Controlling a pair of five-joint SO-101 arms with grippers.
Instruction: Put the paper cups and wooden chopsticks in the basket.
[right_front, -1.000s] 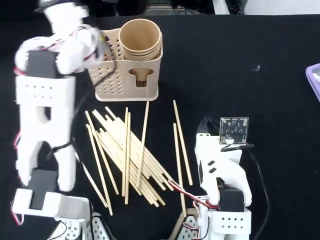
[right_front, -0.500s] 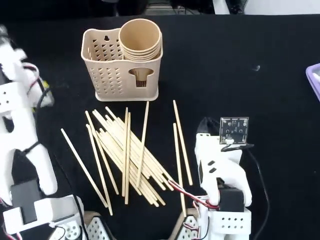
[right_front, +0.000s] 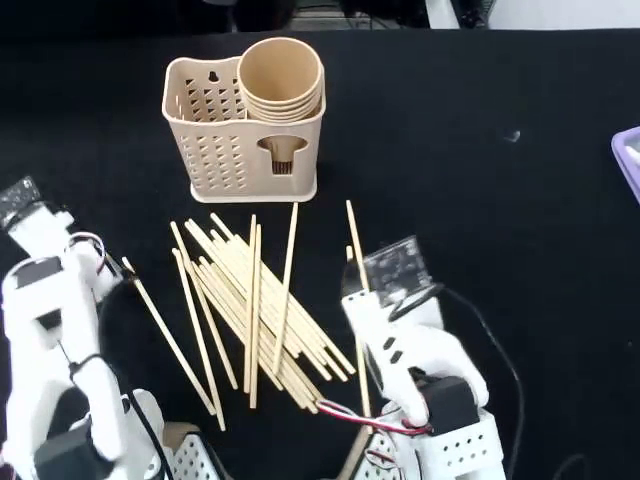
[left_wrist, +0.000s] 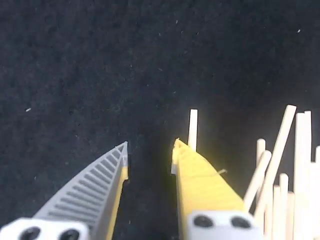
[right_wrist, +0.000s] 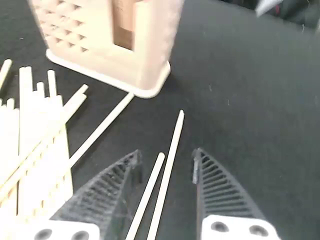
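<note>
Standing nearest, at the near edge of the table (right_front: 520, 260): two white arms.

Left arm (right_front: 45, 330), at the left side of the high view. Its left tool (left_wrist: 150, 149) has one grey finger and one yellow finger. They are spread apart with nothing between them, above bare black surface. One chopstick end (left_wrist: 193, 122) shows just past the yellow finger.

Right arm (right_front: 415, 350), nearer the middle. Its right tool (right_wrist: 166, 155) has two black ribbed fingers, spread apart. They straddle a pair of sticks (right_wrist: 170, 160) lying flat on the table and do not pinch them.

Wooden chopsticks (right_front: 260, 300): a loose heap lying flat between the two arms. Most run near to far, and several cross one another. One stray stick (right_front: 170, 335) lies apart from the heap on the left arm's side.

Table surface: matte black all over, with pale flecks of lint in the left wrist view. One small pale speck (right_front: 513, 136) sits well out on the right arm's side.

Basket (right_front: 225, 165): beige, perforated, upright, with two compartments, standing beyond the far ends of the sticks. One stick's far end lies against or just beside its base.

Paper cups (right_front: 282, 75): tan, nested in one stack, upright in the basket compartment on the right arm's side. Their rims stand above the basket wall.

Purple-rimmed object (right_front: 628, 160): cut off at the table's right edge, well apart from everything else.

Room beyond the far table edge: dark shapes that cannot be told apart, and a pale surface (right_front: 560, 12) at the far right corner.
</note>
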